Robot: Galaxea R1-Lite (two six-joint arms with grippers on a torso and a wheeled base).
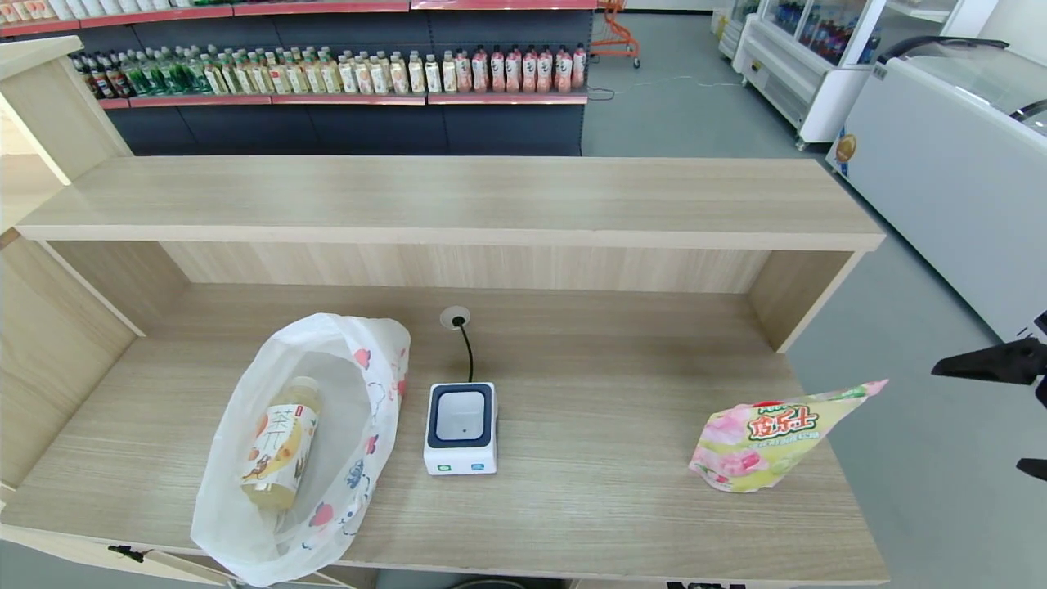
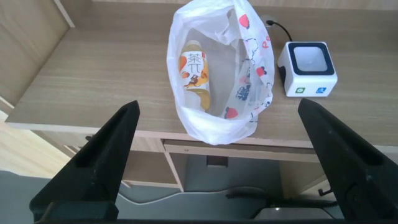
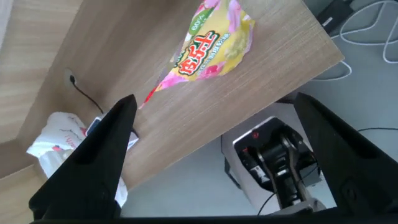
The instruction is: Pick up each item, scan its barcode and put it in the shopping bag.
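Now: labelled bottle (image 1: 280, 446) in bag (image 1: 370, 384); red-lettered pouch (image 1: 765, 446) on counter (image 1: 589, 466).

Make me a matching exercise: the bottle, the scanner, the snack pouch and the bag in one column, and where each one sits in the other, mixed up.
Things
1. bottle
2. scanner
3. pouch
4. bag

Places
A. right end of the counter
B. lying open at the counter's left end
C. inside the bag
D. mid-counter, with a cable running back from it

Pairs: 1-C, 2-D, 3-A, 4-B
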